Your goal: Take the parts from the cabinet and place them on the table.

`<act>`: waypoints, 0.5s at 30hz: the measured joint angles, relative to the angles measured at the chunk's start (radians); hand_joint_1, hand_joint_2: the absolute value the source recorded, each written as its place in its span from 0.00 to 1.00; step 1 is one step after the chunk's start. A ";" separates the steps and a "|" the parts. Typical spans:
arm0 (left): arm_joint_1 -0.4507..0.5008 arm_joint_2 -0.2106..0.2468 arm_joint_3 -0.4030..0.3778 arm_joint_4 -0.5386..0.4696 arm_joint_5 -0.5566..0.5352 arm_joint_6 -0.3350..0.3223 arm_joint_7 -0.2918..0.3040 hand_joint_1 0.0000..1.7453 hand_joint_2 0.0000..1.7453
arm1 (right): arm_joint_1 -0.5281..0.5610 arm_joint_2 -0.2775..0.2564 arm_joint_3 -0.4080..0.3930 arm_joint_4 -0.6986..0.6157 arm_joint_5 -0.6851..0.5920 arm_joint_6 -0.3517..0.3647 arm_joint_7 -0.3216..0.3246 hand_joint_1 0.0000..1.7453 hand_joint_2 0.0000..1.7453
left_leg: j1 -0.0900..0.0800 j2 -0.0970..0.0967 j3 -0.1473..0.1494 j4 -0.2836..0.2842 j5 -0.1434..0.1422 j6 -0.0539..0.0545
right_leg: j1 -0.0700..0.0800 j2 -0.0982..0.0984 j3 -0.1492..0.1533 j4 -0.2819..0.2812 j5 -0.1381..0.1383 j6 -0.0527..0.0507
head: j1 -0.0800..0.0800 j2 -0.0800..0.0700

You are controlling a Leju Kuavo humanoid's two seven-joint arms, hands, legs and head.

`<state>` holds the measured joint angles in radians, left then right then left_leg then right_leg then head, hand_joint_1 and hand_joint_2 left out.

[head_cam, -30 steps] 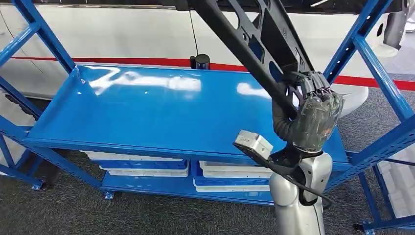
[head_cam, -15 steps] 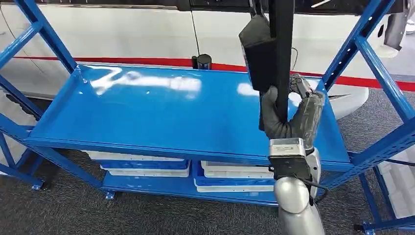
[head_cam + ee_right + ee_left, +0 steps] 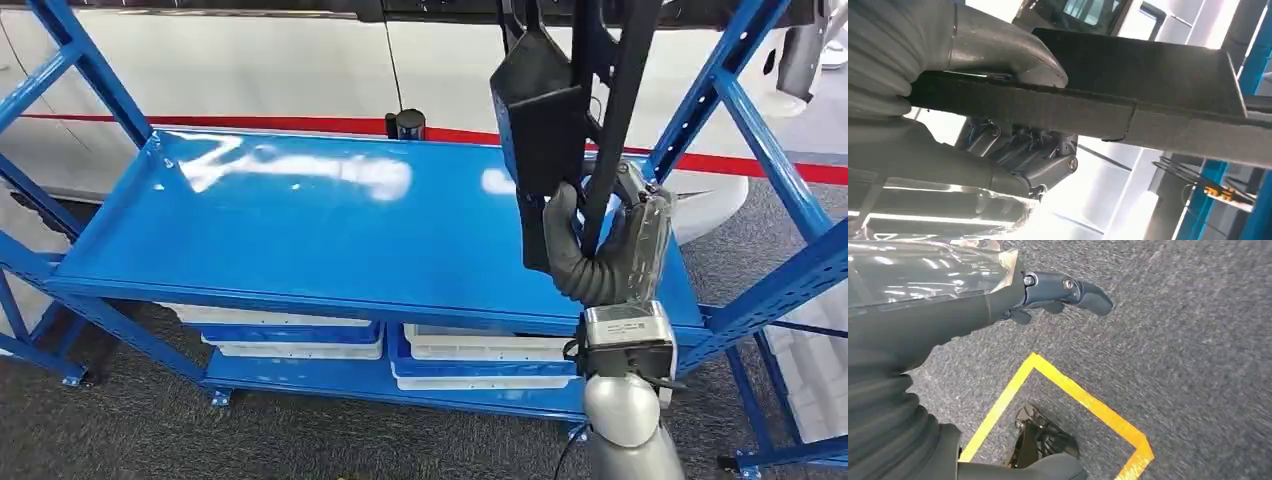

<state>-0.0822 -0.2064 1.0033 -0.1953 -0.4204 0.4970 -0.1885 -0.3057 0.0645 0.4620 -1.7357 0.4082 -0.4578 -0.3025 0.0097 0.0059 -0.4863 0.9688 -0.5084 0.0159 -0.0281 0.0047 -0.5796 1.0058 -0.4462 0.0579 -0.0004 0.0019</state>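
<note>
We are holding a long black part (image 3: 545,130) in our right hand (image 3: 600,245), thumb and fingers wrapped around one of its bars, with the part standing nearly upright and running out past the top of the head view. It is hanging above the right end of the blue shelf (image 3: 300,230) of the cabinet frame, not resting on it. We judge the removal step to be in progress — the part is off the shelf, and the carry to the table is not yet begun; no table is showing.

Our left hand (image 3: 1058,290) is hanging over grey carpet crossed by a yellow floor line (image 3: 1083,400), holding nothing, its fingers loosely extended.

The next move is calling for a withdrawal toward us before any turn. The blue diagonal brace (image 3: 700,110) and upright on the right are standing near the part — that side is offering little room. To the left, the shelf surface is bare and open. Since the part's upper end is out of frame, we cannot tell what is above it.
</note>
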 joint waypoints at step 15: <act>-0.004 0.006 0.000 0.000 -0.005 -0.005 -0.006 0.00 1.00 | 0.006 -0.005 -0.004 -0.026 -0.002 0.002 0.000 1.00 1.00 | -0.008 -0.005 0.028 0.016 -0.033 0.015 | 0.021 0.001 -0.048 0.004 0.047 -0.038 | -0.011 0.000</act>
<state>-0.0860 -0.2003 1.0029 -0.1957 -0.4250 0.4921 -0.1946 -0.2992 0.0591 0.4578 -1.7620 0.4067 -0.4562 -0.3025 0.0012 0.0010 -0.4581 0.9852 -0.5411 0.0306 -0.0068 0.0057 -0.6275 1.0093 -0.3991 0.0197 -0.0118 0.0019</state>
